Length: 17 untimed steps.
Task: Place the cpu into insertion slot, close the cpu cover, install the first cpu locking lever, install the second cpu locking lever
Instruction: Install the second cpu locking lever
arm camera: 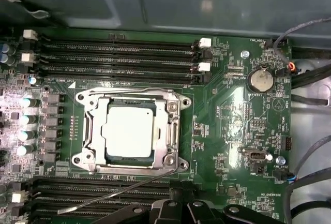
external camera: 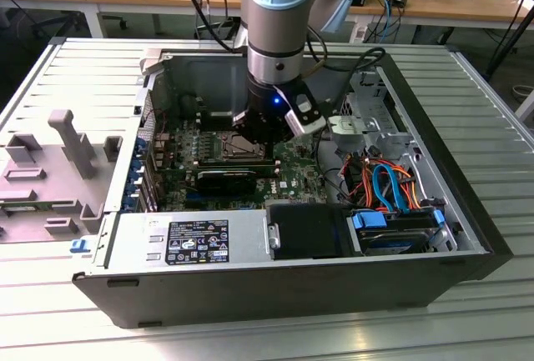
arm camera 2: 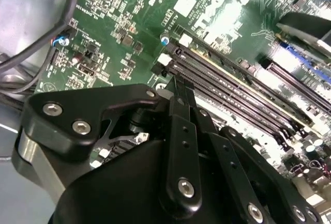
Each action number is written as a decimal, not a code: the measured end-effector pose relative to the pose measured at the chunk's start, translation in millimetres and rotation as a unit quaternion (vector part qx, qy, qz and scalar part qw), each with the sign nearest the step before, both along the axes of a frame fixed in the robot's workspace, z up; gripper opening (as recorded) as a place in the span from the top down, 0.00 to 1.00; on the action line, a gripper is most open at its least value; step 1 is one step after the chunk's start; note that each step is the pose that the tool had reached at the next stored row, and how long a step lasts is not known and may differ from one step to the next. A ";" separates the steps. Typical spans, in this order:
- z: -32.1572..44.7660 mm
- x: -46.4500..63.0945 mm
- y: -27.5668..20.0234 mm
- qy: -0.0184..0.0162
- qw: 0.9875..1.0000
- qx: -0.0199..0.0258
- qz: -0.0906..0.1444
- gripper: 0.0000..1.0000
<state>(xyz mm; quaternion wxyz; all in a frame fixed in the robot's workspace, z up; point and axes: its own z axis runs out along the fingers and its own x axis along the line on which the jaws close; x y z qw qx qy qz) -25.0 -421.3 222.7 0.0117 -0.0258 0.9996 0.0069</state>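
Observation:
The cpu (arm camera: 128, 131), a silver-grey square, lies in the insertion slot (arm camera: 86, 131) on the green board. The cpu cover (arm camera: 174, 125) is folded flat over it, and its window frames the chip. One thin wire locking lever (arm camera: 134, 88) lies along the cover's far edge. The other locking lever (arm camera: 111, 196) sticks out at a slant from the socket's near corner, over the memory slots. My black gripper (arm camera: 183, 207) sits shut just beside that lever's socket end and holds nothing. In the exterior view the gripper (external camera: 263, 140) hangs inside the case beside the socket (external camera: 219, 148).
Long black memory slots (arm camera: 119, 53) run on both sides of the socket. A coin battery (arm camera: 261, 79) and grey cables (arm camera: 310, 74) sit to one side. The open case holds a power supply (external camera: 192, 240), orange and blue cables (external camera: 388, 182) and a black card (external camera: 225, 179).

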 end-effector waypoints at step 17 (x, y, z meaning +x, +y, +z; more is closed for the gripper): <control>-6.8 -10.0 0.1 0.000 1.000 0.000 0.017 0.89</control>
